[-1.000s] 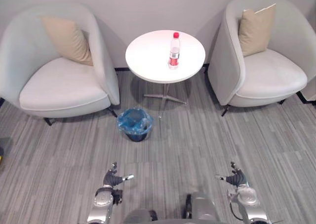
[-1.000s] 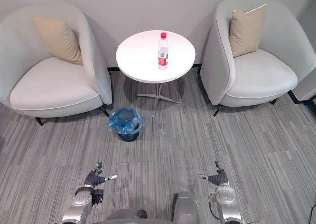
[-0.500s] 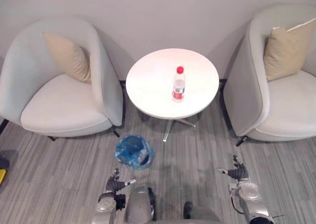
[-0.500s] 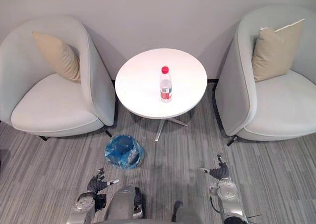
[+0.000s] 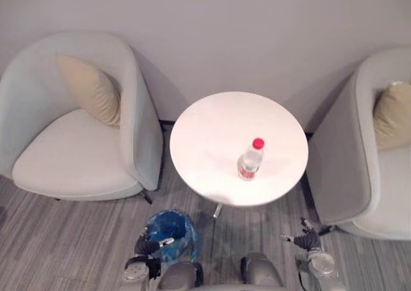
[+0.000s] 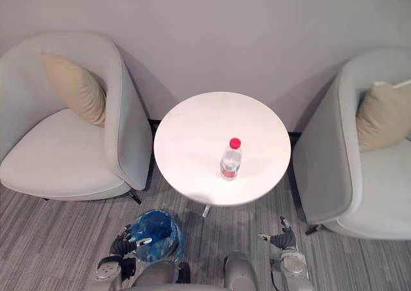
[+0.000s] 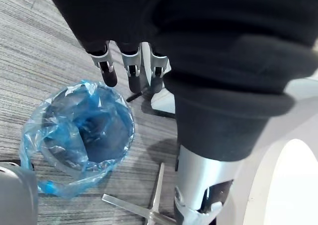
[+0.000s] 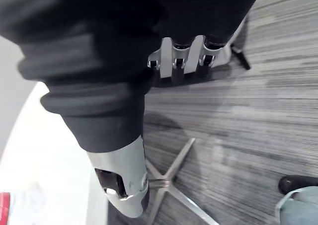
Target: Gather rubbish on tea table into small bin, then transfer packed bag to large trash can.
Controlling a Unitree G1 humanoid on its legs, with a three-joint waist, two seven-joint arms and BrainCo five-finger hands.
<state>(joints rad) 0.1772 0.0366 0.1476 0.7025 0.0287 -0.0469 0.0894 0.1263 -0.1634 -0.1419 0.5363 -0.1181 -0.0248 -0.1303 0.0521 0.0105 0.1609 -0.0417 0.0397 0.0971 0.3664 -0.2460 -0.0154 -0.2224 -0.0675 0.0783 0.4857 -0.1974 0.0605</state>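
Just past my left hand, I see thin, crinkly, glossy blue plastic lining the small bin. Beyond it the tea table is smooth matt white on brushed metal feet, the bottle clear plastic with a red cap. The carpet under the hand is grey, ribbed, matt.
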